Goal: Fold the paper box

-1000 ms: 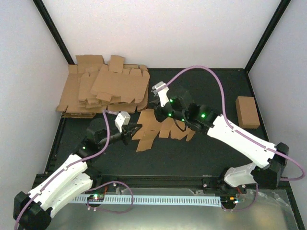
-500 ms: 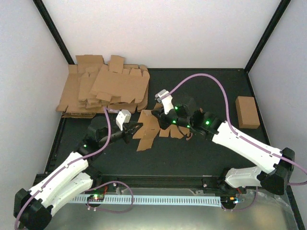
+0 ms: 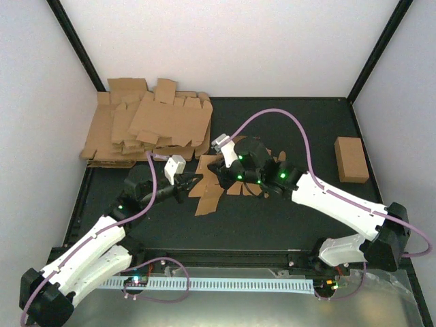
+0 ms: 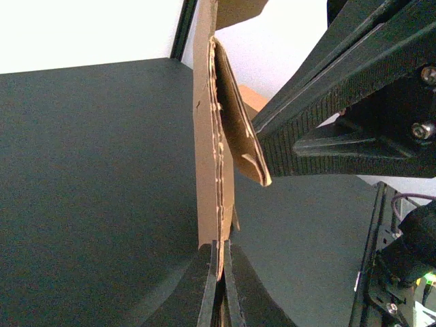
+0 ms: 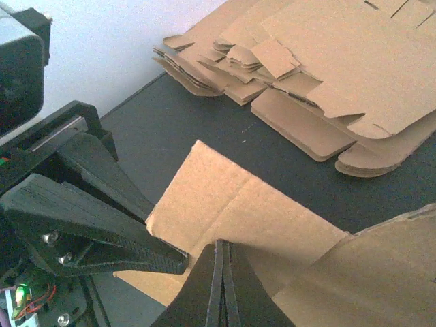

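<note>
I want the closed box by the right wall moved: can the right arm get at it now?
Probably not yet: the right gripper is shut on nothing, pressing against the cardboard sheet, which the left gripper pinches. The table toward the closed box looks bare, so backing off should free it.

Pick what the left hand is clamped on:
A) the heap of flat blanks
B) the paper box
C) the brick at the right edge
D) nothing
B: in the left wrist view the left hand is shut on the lower edge of the paper box, which stands upright between its fingers.
</note>
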Controlling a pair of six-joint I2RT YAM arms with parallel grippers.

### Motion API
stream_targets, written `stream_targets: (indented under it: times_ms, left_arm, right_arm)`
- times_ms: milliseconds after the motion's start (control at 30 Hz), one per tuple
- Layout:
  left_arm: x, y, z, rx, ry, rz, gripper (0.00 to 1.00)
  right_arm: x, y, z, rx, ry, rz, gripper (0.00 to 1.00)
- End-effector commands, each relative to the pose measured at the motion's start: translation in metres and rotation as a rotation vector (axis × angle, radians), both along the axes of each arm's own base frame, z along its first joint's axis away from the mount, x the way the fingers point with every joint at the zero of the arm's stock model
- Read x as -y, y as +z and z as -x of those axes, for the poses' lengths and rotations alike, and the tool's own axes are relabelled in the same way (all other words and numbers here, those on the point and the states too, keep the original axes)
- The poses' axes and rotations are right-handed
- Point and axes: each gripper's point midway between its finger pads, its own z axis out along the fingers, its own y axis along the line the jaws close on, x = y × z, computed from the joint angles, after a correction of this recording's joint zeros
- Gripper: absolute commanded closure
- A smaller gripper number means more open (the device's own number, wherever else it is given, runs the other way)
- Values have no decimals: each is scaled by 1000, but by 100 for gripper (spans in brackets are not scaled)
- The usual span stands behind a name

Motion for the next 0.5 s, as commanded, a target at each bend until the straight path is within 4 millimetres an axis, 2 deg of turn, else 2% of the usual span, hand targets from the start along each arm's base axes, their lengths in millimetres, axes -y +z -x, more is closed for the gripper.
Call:
stream_targets:
  times_ms: [0,233,333,467]
  left_arm:
    - [6,32,2,72,-35,52,98]
    - [3,29,-3,42,3,54,99]
    - [2,28,-6,5,26,87,98]
    - [6,41,-4,-53,6,202,99]
  right_arm:
    - [-4,0,-3,17,-16,-15,98]
    - [2,7,-3,47,-21,-10,98]
    - [17,17,0,92,-42,-17,98]
    - [42,33,12,144,-51,-23,98]
